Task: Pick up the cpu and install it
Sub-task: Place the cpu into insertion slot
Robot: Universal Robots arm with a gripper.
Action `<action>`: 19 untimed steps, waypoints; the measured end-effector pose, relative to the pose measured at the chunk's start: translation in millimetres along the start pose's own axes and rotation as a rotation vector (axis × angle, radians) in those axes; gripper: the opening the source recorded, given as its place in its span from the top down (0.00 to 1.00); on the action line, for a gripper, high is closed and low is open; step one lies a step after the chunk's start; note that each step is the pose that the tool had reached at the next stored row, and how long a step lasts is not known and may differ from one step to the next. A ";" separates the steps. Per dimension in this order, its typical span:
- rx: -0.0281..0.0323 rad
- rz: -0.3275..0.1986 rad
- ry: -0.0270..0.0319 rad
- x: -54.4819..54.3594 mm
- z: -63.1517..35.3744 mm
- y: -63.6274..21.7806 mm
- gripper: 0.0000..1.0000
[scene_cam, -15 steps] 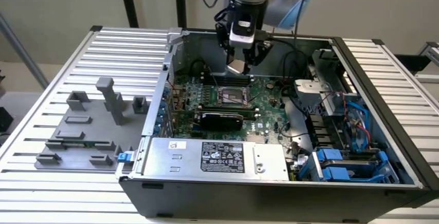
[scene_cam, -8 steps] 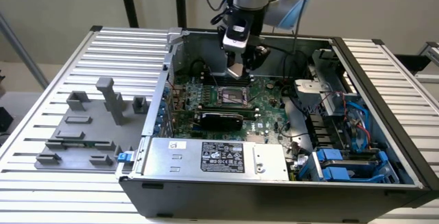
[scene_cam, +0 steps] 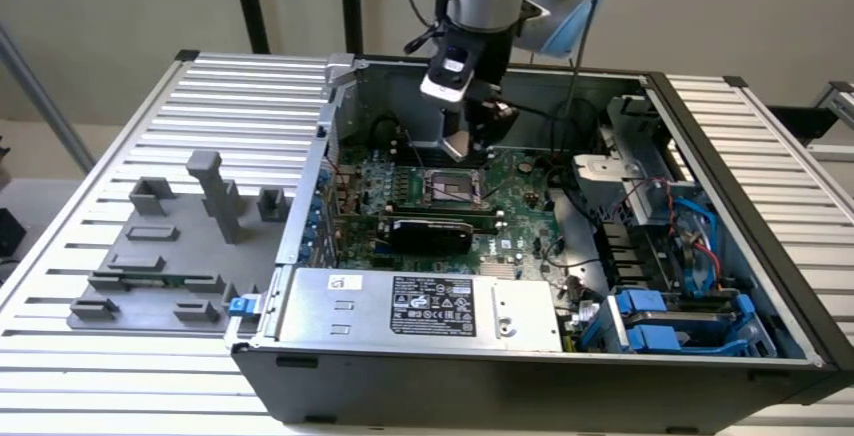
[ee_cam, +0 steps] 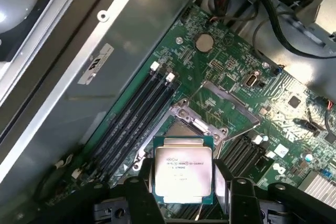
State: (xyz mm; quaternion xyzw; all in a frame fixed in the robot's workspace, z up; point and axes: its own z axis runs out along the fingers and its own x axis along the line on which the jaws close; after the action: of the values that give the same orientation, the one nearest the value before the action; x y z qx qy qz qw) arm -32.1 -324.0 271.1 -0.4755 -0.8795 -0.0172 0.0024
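Gripper point(ee_cam: 184, 186) clamped on the cpu point(ee_cam: 182, 167), held over the open socket point(ee_cam: 197, 121) on the motherboard point(ee_cam: 236, 85); risk is any tilt or offset making it seat crooked and bend pins.

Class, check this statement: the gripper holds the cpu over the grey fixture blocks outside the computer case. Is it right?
No. The gripper holds the cpu inside the computer case, over the motherboard near its socket. The wrist view shows it.
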 end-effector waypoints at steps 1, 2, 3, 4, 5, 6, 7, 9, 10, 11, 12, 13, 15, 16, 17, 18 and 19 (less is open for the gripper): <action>-0.0003 0.018 -0.0005 0.0 1.5 -0.1 0.45; -0.0007 0.037 -0.0010 -0.1 3.0 -0.1 0.45; -0.0011 0.055 -0.0015 -0.1 4.5 -0.1 0.45; -0.0017 0.073 -0.0019 -0.1 6.1 -0.2 0.45; -0.0020 0.092 -0.0025 -0.1 7.6 -0.2 0.45; -0.0023 0.110 -0.0031 -0.2 9.1 -0.3 0.45; -0.0026 0.129 -0.0037 -0.2 10.4 -0.3 0.45; -0.0034 0.165 -0.0046 -0.3 12.8 -0.4 0.45; -0.0037 0.182 -0.0051 -0.3 13.7 -0.4 0.45; -0.0042 0.201 -0.0056 -0.3 14.6 -0.4 0.45; -0.0046 0.219 -0.0061 -0.3 15.3 -0.4 0.45; -0.0049 0.237 -0.0066 -0.3 15.8 -0.5 0.45; -0.0056 0.272 -0.0076 -0.3 16.6 -0.5 0.45; -0.0057 0.288 -0.0082 -0.4 16.8 -0.5 0.45; -0.0059 0.304 -0.0086 -0.4 16.9 -0.5 0.45; -0.0062 0.317 -0.0087 -0.4 16.9 -0.5 0.45; -0.0068 0.329 -0.0080 -0.4 17.1 -0.5 0.45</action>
State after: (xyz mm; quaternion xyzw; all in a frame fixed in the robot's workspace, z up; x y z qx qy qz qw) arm -32.1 -324.0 254.0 -0.6132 -0.7897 -0.0177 0.0001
